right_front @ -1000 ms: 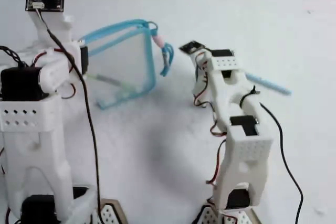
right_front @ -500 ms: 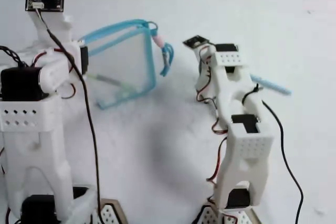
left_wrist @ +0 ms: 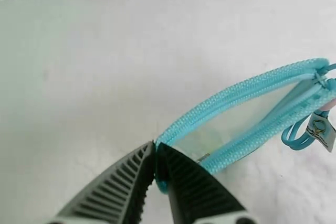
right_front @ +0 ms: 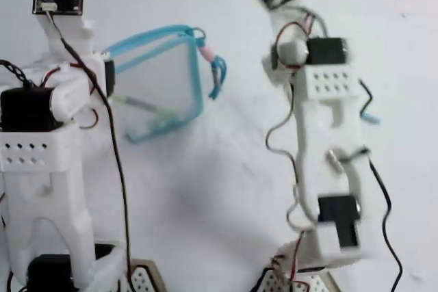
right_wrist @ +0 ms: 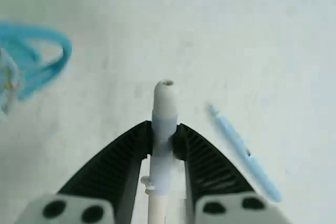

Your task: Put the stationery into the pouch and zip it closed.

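Since a second ago our right arm [right_front: 321,100] has swung up off the table's middle and stretched toward the far edge, so its right claw [right_wrist: 164,127] now hangs, blurred, at about 12 o'clock in the high view. That claw is clenched on a white pen [right_wrist: 167,95], whose rounded tip pokes out past the fingertips. Beneath it on the white table [right_front: 226,169] lies a light-blue pen [right_wrist: 244,153]; from above, a short piece of it peeks out behind the arm, at 3 o'clock from the pouch. Our left claw [left_wrist: 155,148] is pinched tight on a corner of the clear, blue-edged pouch [right_front: 161,80], which sits toward 10 o'clock of the table with its zip gaping. A blue strap loop [right_front: 219,76] hangs at the pouch's 3 o'clock side, apart from both pens.
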Robot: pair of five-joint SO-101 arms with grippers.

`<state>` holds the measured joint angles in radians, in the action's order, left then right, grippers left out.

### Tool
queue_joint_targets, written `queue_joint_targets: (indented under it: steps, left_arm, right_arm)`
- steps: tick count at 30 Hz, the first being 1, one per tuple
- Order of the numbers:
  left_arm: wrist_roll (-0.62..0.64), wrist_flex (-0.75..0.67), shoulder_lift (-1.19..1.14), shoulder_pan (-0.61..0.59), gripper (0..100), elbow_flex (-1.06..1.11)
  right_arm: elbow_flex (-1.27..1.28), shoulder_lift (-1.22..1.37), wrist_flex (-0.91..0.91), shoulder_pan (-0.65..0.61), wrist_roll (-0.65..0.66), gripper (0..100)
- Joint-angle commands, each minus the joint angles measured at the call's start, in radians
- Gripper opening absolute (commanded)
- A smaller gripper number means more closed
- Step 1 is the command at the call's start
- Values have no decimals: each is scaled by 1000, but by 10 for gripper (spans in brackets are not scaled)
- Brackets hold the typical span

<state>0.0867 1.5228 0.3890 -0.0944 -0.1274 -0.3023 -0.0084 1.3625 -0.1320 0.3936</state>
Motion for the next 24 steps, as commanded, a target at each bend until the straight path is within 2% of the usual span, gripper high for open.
queue_joint_targets:
  steps: [1,6,12,17,24]
  left_arm:
    - [-3,9,-7,12,24,3]
    - [-3,9,-7,10,24,3]
    - [-3,9,-7,10,24,3]
    - [-3,9,-7,5,24,3]
    - [-3,9,-7,5,24,3]
  right_arm:
    - [-48,-208,-150,-53,-163,16]
    - [-40,-372,-371,-217,-373,16]
    - [-38,-401,-556,-412,-508,17]
    - [92,-407,-727,-460,-434,17]
    - [336,-444,-972,-463,-425,17]
